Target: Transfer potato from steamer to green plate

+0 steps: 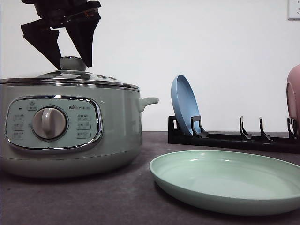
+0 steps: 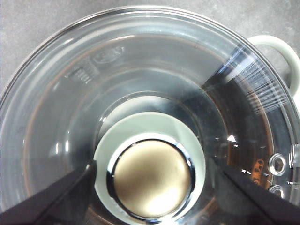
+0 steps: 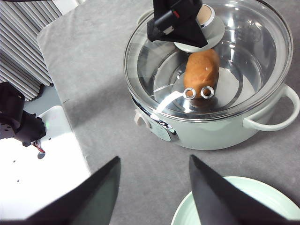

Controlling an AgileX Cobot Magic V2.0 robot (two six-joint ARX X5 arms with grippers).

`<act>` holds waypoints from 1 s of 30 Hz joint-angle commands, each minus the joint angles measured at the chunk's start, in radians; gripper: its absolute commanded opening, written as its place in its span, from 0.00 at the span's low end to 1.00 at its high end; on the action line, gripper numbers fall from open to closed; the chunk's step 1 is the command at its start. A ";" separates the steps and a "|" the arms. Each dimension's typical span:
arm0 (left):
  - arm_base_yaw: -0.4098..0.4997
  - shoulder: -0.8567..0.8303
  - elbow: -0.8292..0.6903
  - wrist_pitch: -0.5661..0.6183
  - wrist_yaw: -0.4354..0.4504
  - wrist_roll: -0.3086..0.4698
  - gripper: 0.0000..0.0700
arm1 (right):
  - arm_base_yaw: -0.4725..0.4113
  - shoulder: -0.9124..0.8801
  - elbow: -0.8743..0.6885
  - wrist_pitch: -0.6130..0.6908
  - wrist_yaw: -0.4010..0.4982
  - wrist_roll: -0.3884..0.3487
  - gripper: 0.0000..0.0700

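potato (image 3: 202,70): orange-brown, inside lidded steamer (image 1: 70,136) | green plate (image 1: 229,180): flat on table, just beside steamer

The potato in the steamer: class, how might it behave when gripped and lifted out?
The potato looks lumpy and oval, so it may roll once set on the green plate. Its smooth matte skin could slip between narrow fingers. It seems solid, so probably stiff and fairly heavy for its size.
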 commanded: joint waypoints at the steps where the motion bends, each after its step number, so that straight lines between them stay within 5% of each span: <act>1: -0.006 0.018 0.026 0.004 -0.004 0.008 0.55 | 0.009 0.010 0.019 0.005 0.001 -0.012 0.41; 4: -0.006 0.018 0.026 -0.001 -0.004 0.008 0.45 | 0.009 0.010 0.019 0.005 0.001 -0.012 0.41; 12: -0.006 0.018 0.026 -0.010 -0.004 0.005 0.42 | 0.009 0.010 0.019 0.005 0.001 -0.012 0.41; 18: -0.006 0.018 0.026 -0.033 -0.004 0.004 0.02 | 0.009 0.010 0.019 0.005 0.001 -0.012 0.41; 30: -0.004 -0.007 0.027 -0.016 -0.004 -0.008 0.00 | 0.009 0.010 0.019 0.005 0.001 -0.012 0.41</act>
